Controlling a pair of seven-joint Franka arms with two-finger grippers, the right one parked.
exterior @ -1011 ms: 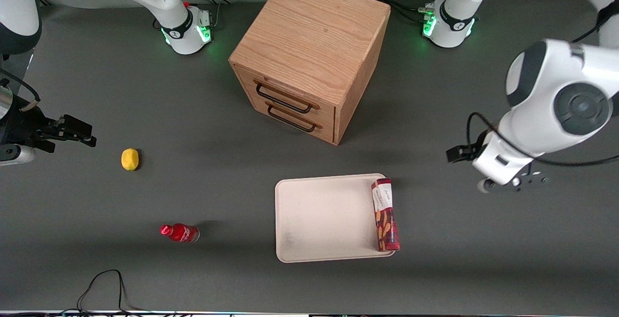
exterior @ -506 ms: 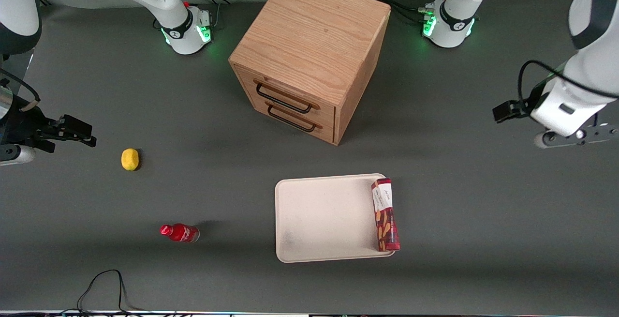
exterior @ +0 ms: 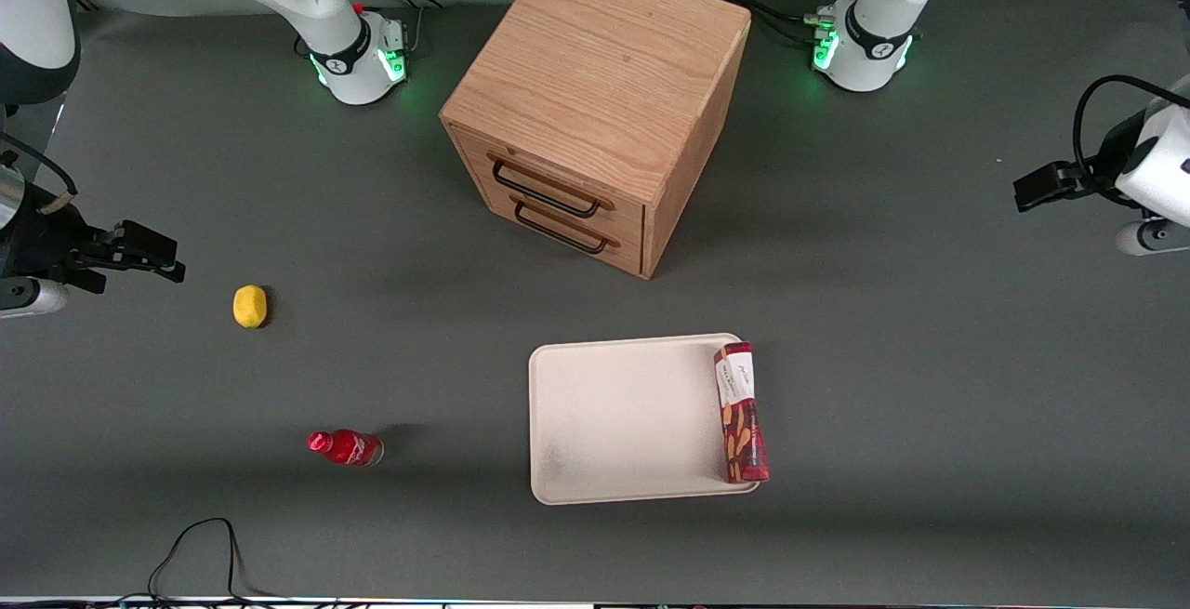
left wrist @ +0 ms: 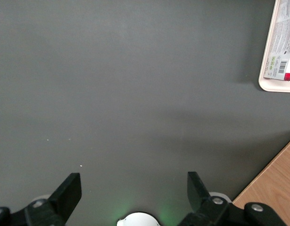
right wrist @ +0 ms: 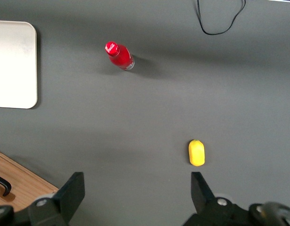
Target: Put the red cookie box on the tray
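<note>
The red cookie box [exterior: 741, 412] lies flat on the cream tray [exterior: 623, 418], along the tray's edge toward the working arm's end, its white label end farther from the front camera. My left gripper [exterior: 1151, 217] hangs above bare table at the working arm's end, well away from the tray and farther from the front camera than it. In the left wrist view the gripper [left wrist: 133, 189] is open and empty, with its fingers [left wrist: 69, 190] wide apart over grey table. That view shows only a corner of the tray [left wrist: 269, 85] and a strip of the box [left wrist: 285, 44].
A wooden drawer cabinet [exterior: 595, 107] with two black handles stands farther from the front camera than the tray. A small red bottle [exterior: 346, 447] and a yellow lemon [exterior: 249, 306] lie toward the parked arm's end. A black cable [exterior: 200, 553] loops at the table's near edge.
My left arm has swung away from the tray toward the working arm's end of the table and farther from the front camera. The box and tray have not moved.
</note>
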